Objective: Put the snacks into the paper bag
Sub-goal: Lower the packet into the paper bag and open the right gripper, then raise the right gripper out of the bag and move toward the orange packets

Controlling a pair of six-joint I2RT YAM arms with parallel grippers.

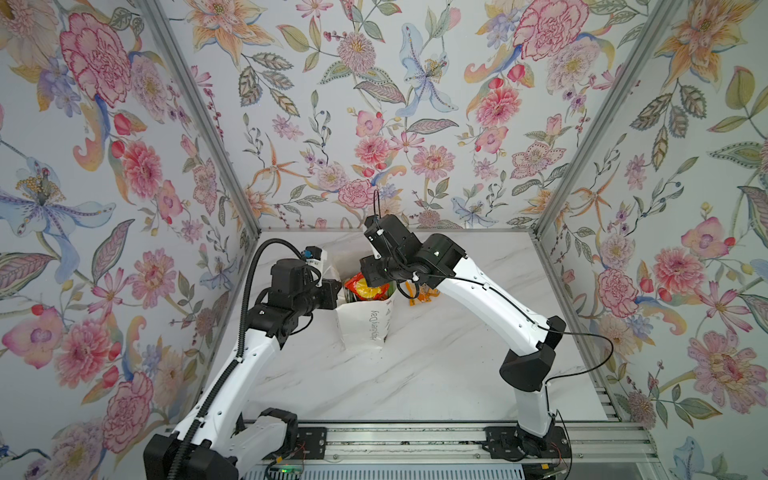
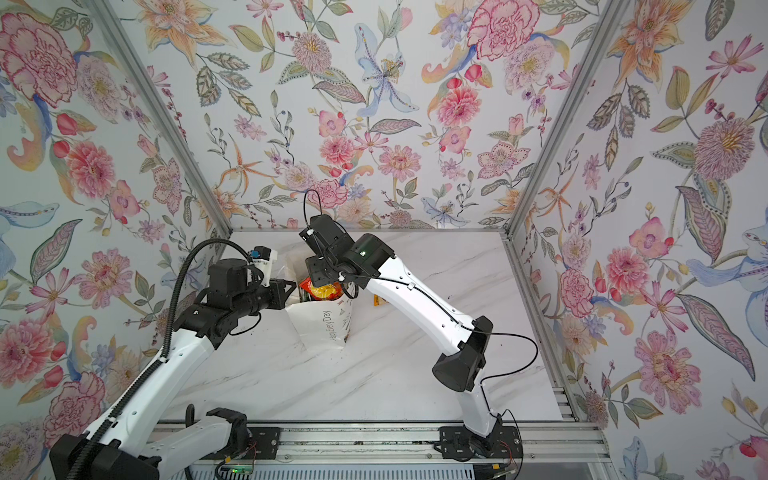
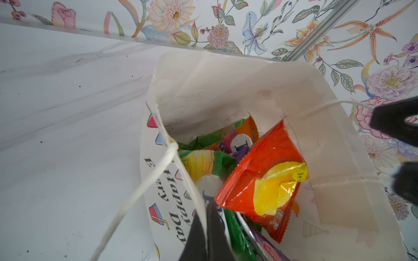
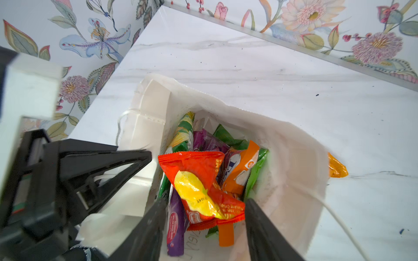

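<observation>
Right wrist view looks straight down into the paper bag [image 4: 144,106]. The right gripper [image 4: 205,201] hangs over its mouth, jaws well apart and gripping nothing, and the red pack [image 4: 199,180] lies loose atop the other snacks [image 4: 237,171] inside. Best, I'd say, to lift straight up, clear of the cord handle [image 4: 339,223], while the left gripper [image 3: 207,217], pinched tight on the bag's left side rim, steadies it. An orange packet [image 4: 337,169] lies on the table [image 4: 248,67] just outside the bag; the left wrist view misses it.

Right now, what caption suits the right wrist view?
Open right claw over the paper bag, red crisp packet lying on top.
</observation>
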